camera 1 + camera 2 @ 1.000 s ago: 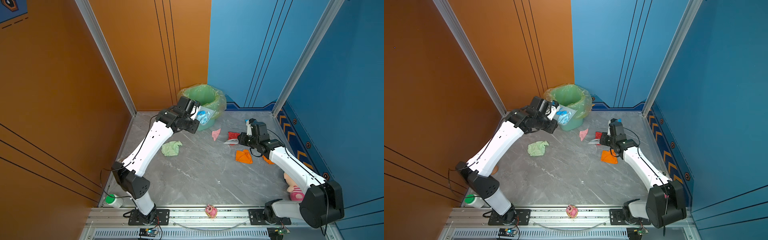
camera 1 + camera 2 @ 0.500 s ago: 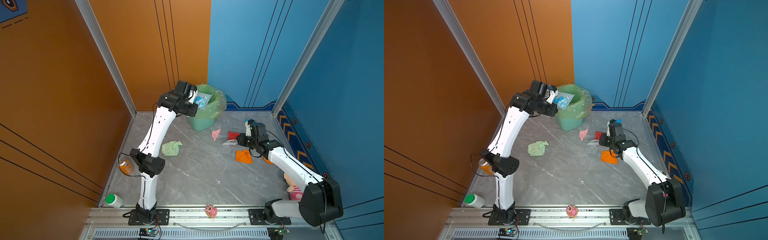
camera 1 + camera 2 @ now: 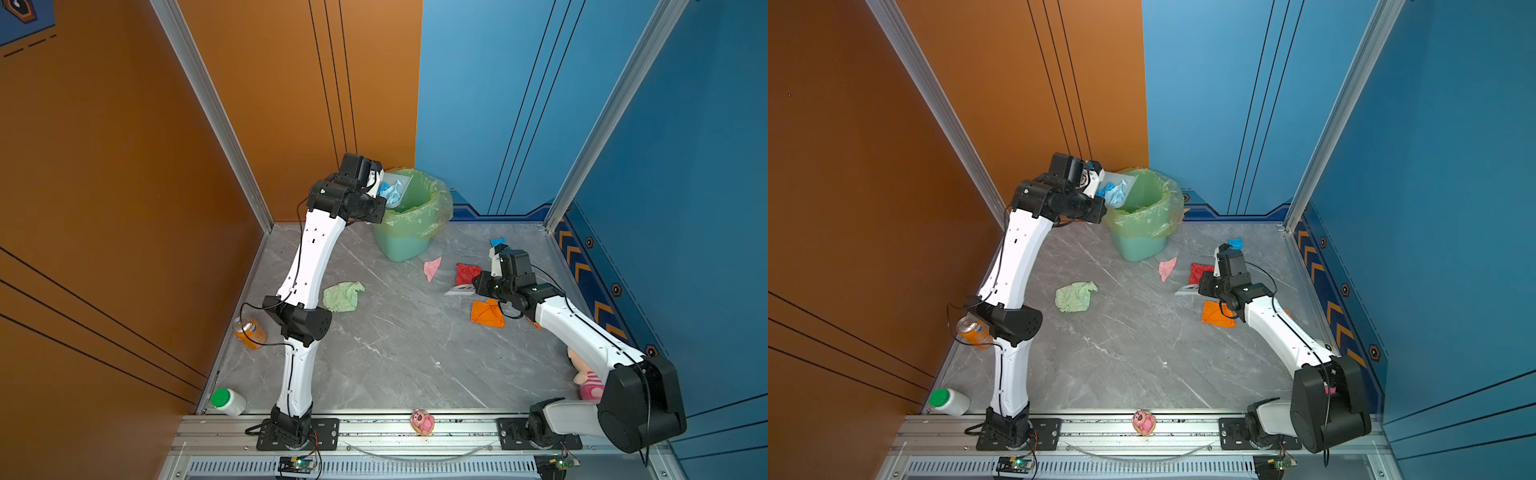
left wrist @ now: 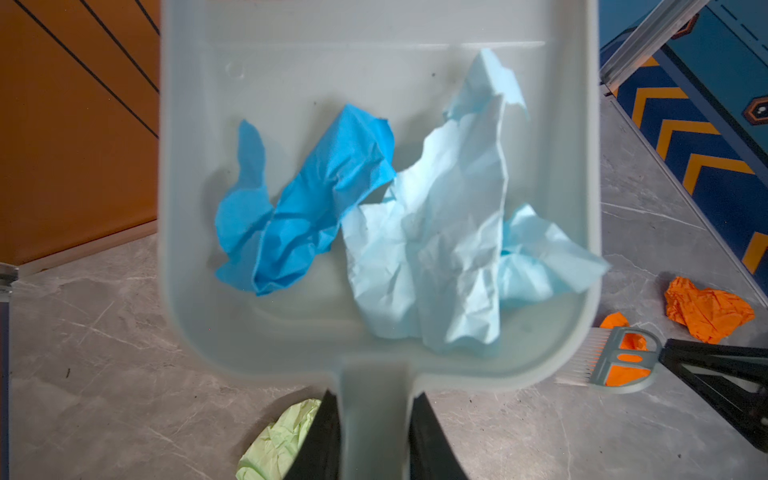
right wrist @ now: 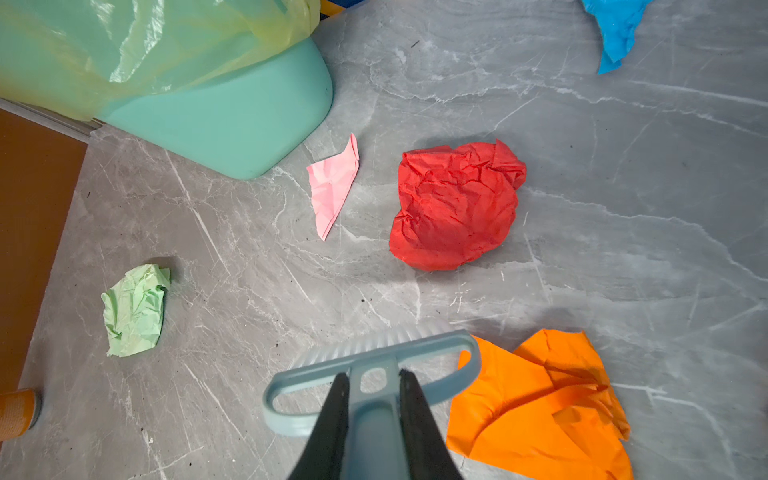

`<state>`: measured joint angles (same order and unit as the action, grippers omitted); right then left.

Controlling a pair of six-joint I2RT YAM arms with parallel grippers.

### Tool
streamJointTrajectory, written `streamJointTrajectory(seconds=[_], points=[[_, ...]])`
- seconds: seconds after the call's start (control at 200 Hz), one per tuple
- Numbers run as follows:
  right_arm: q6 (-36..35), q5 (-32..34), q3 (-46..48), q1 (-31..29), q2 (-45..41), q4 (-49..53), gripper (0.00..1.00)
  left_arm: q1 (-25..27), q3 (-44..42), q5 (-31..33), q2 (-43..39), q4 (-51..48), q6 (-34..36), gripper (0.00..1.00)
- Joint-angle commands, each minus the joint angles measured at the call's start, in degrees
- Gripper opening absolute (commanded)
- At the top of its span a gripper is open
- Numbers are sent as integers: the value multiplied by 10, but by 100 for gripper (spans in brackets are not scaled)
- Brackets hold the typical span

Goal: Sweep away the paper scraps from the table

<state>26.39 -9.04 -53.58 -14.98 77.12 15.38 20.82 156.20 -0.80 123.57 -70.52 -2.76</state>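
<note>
Dustpan [image 3: 394,188] clamped by its handle in left gripper [image 4: 374,401], two blue paper scraps [image 4: 436,232] inside, mouth ahead of hand at bin [image 3: 401,245] rim. Right gripper [image 5: 372,386] clamps brush [image 5: 374,353]; red scrap [image 5: 453,208] lies just ahead on table [image 5: 623,216].

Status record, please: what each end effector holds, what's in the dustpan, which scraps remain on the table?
left end effector: shut on dustpan handle, pan raised at bin rim
right end effector: shut on brush, near orange scrap
in dustpan: blue scrap, light blue scrap
on table: light green scrap, pink scrap, red scrap, orange scrap, second blue scrap
</note>
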Motion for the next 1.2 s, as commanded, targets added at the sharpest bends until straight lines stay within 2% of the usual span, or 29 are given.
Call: streamJointTrajectory(seconds=[0.0, 0.546, 1.196], points=[[2, -6, 9, 3, -17, -6, 0, -15, 14, 37, 11, 21, 12, 0], [15, -8, 15, 1, -7, -20, 0, -31, 12, 76, 46, 88, 3, 0], [25, -14, 24, -1, 11, -42, 0, -7, 6, 139, 83, 148, 42, 0]])
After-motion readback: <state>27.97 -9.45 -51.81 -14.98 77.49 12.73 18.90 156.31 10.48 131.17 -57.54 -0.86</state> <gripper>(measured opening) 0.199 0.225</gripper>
